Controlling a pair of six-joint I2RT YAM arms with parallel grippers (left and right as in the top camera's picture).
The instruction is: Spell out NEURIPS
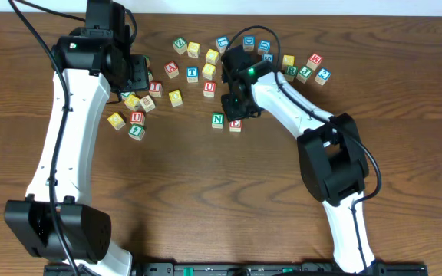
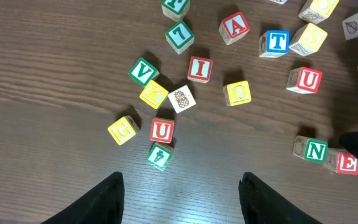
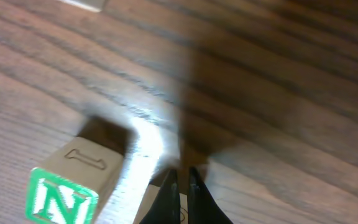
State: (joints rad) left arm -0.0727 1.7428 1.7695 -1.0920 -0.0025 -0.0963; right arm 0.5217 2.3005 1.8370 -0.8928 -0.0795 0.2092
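At mid-worktop (image 1: 206, 192), N cube (image 1: 217, 119) and E cube (image 1: 235, 125) sit side by side, right fingers (image 3: 170, 190) closed, empty, tips at the E; a red U cube (image 1: 209, 89) lies just behind the pair, nearer the right arm, left fingers (image 2: 104, 199) open, empty

1. surface (image 1: 206, 199): dark brown, streaked wood grain.
2. n cube (image 2: 316, 150): white letter on green face.
3. e cube (image 2: 347, 163): white letter on red face.
4. i cube (image 2: 199, 69): white letter on red face.
5. t cube (image 2: 278, 42): white letter on blue face.
6. g cube (image 2: 123, 129): yellow face.
7. left arm (image 1: 67, 138): white shell, black joints.
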